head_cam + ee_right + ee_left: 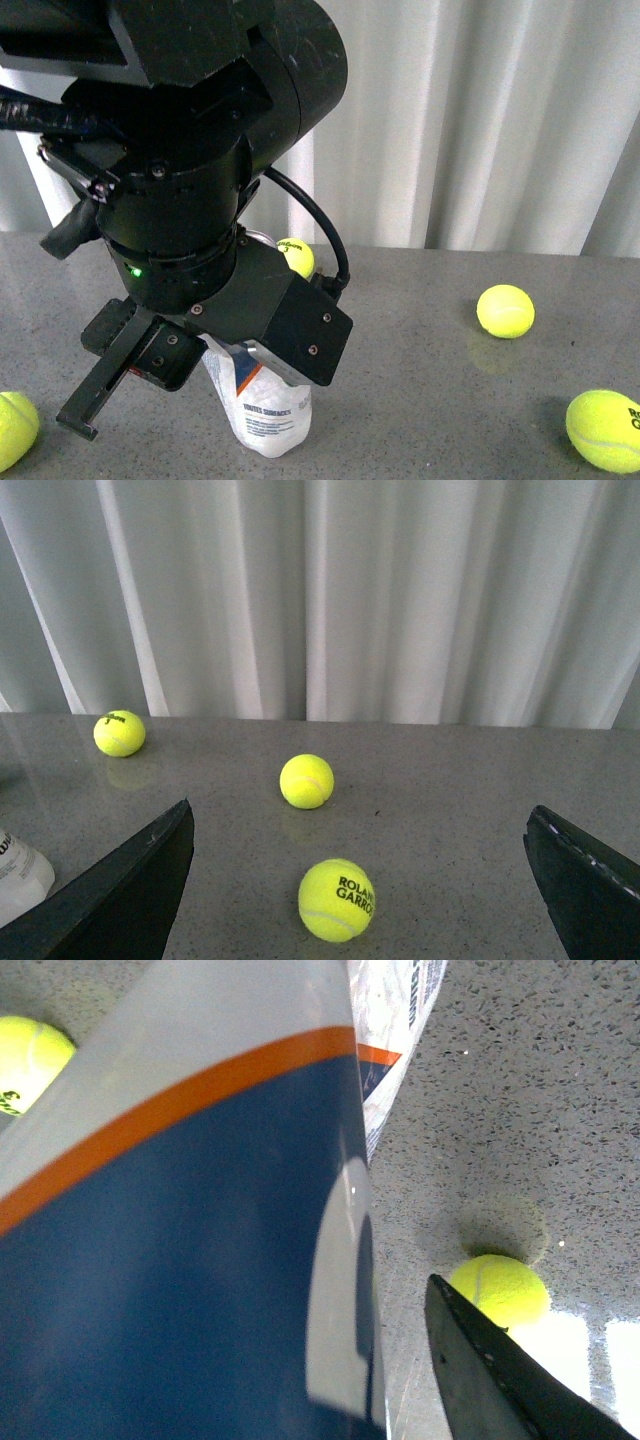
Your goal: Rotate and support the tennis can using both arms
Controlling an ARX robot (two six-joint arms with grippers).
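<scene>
Tennis can has its base on grey worktop, under left tool. That tool is released, visible finger apart from can. Tennis ball lies further right. Right tool spread wide, holding nothing.

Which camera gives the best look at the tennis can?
Front view: the tennis can shows its lower half below the left arm. Left wrist view is too close, only label; right wrist view catches just one end.
</scene>
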